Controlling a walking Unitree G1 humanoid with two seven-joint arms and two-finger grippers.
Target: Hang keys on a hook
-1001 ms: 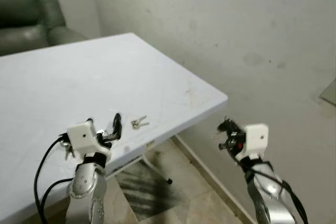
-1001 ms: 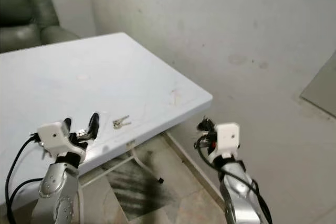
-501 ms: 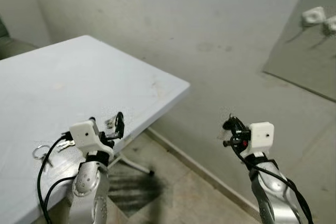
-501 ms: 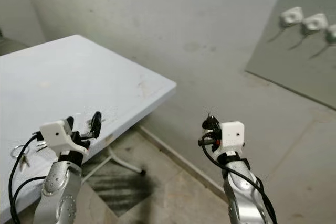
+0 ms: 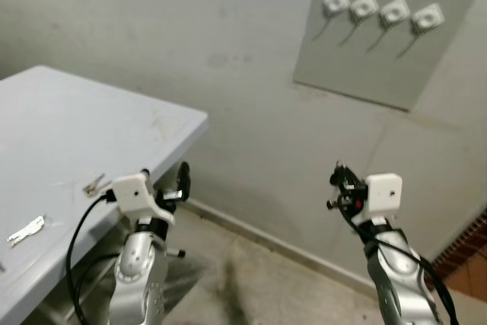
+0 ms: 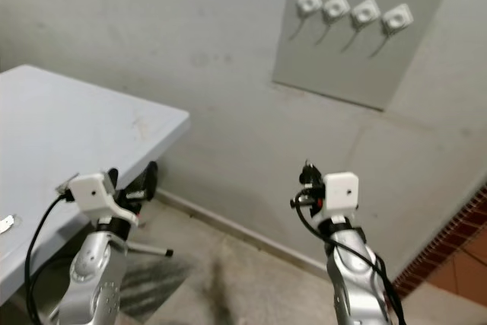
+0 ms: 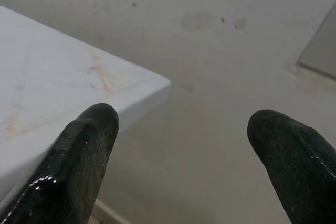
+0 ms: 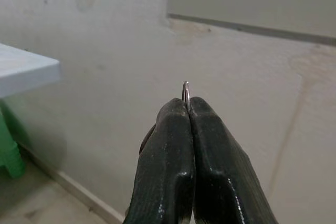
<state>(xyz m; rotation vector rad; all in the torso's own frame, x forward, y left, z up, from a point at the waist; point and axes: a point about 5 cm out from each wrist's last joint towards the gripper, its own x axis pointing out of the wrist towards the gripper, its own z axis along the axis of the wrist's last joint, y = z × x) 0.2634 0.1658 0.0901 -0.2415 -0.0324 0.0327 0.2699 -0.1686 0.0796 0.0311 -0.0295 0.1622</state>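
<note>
A grey panel (image 5: 358, 58) on the wall ahead carries a row of several white hooks (image 5: 380, 13), high and to the right. My right gripper (image 5: 338, 182) is held up in front of the wall, below the panel, and is shut on a thin metal key ring (image 8: 186, 91) that sticks out between its fingertips (image 8: 173, 114). The keys themselves are hidden behind the fingers. My left gripper (image 5: 179, 180) is open and holds nothing, just off the corner of the white table (image 5: 68, 127).
Two loose sets of keys (image 5: 95, 183) (image 5: 27, 230) lie on the table near its front edge. A table leg (image 6: 148, 249) stands on the concrete floor. Red brick (image 5: 468, 264) shows at the far right. Something green (image 8: 8, 150) sits under the table.
The whole view has swung to the right: the table slid to the left and the hook panel came fully into sight. The left gripper is still open and the right one still shut.
</note>
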